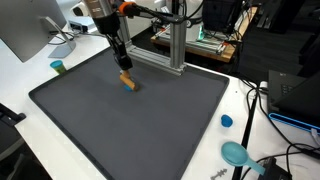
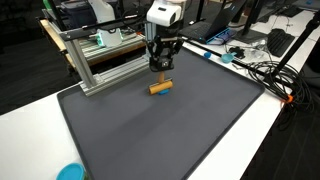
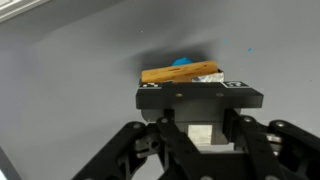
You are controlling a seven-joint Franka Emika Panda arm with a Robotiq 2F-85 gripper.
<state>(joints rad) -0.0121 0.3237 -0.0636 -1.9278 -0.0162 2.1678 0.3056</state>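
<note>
Orange-brown, the small wooden roller is held over the dark grey mat (image 1: 150,130) at about 11 o'clock of its centre. I have the end effector (image 1: 122,66) clamped on the roller's upper end; in the wrist view (image 3: 180,72) it sits at 12 o'clock beyond the fingers, something blue behind it. White worktop (image 2: 250,130) surrounds the mat.

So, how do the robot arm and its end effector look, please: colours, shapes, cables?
In an exterior view the arm has a white, rounded wrist shell with a dark ring. Below it the end effector is black and angular. In another exterior view a black cable with an orange fitting shows near the wrist. The wrist view shows black linkage bars, and a flat black crossbar with small white square marks at its ends.
</note>
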